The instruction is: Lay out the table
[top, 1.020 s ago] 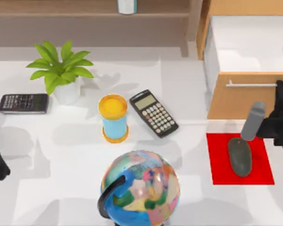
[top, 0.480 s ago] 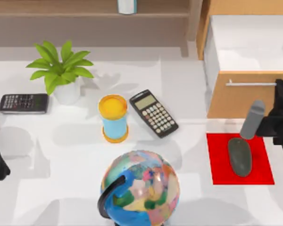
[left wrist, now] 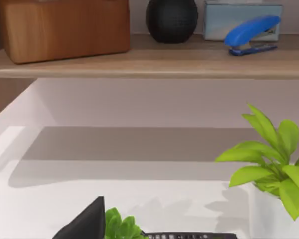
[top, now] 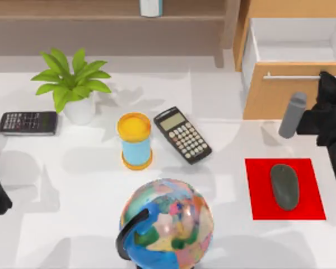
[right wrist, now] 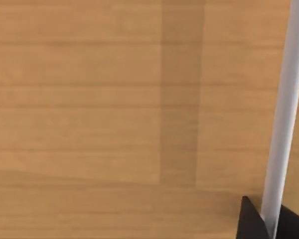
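Right gripper [top: 326, 92] at 3 o'clock of plain white tabletop [top: 73, 185], fingers pinching white bar handle [right wrist: 284, 119] of light-wood drawer [top: 280, 95], drawer partly shut. Push straight, level, grip square. Left arm parked at 9 o'clock.

The table [top: 73, 224] is a broad, smooth, plain white top lying flat and filling most of the top view below the shelf. In the left wrist view it seems to be the pale surface [left wrist: 50, 209] across the lower frame.
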Robot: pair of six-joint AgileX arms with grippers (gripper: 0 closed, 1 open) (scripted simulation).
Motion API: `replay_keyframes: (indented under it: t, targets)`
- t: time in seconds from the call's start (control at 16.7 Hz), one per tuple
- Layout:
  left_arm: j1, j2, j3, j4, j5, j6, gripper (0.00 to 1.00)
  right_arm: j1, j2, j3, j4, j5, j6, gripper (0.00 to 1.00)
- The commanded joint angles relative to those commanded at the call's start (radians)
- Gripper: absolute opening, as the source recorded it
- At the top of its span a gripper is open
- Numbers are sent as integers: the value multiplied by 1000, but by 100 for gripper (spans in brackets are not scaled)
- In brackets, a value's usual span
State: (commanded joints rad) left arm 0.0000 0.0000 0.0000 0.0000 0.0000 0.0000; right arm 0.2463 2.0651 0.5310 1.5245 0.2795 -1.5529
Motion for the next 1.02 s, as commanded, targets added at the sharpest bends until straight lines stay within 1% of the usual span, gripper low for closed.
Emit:
replay_keyframes:
  t: [0.42, 1.02]
  targets:
    - [0, 0, 0, 0, 0, 0, 100, -4, 10, 35, -25, -8, 2, 0]
    - [0, 0, 0, 0, 0, 0, 100, -50, 110, 284, -175, -51, 0, 0]
